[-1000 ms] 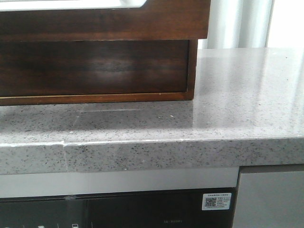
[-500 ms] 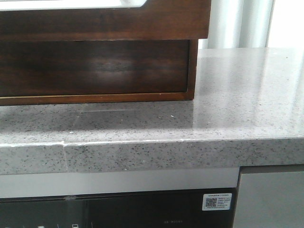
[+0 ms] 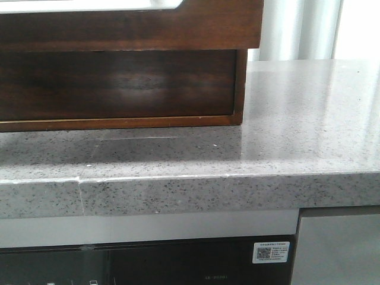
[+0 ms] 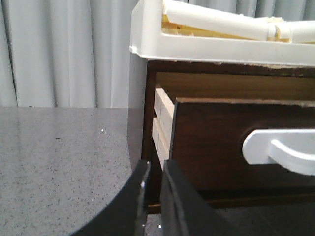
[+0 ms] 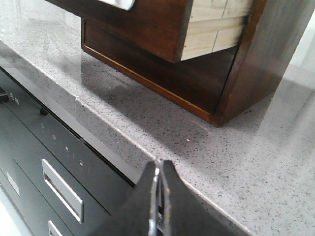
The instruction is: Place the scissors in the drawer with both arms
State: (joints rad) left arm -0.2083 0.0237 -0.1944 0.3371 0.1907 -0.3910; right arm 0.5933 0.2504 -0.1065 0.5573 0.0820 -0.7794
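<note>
The scissors are out of view in every frame. The dark brown drawer (image 3: 130, 28) is pulled a little way out of its wooden cabinet (image 3: 119, 89); its light wood side (image 4: 162, 118) shows, but its inside is hidden. A white handle (image 4: 280, 152) sits on the drawer front (image 5: 157, 24). My left gripper (image 4: 155, 164) hovers over the countertop near the cabinet's corner, its fingers together with only a thin slit and nothing between them. Shut and empty, my right gripper (image 5: 158, 164) hangs above the counter's front edge. Neither arm appears in the front view.
The cabinet stands on a speckled grey stone countertop (image 3: 297, 119). A white tray (image 4: 197, 46) holding white items rests on top of the cabinet. Below the counter is a black appliance front (image 3: 148, 264) with a silver handle (image 5: 61, 189). Pale curtains (image 4: 64, 49) hang behind.
</note>
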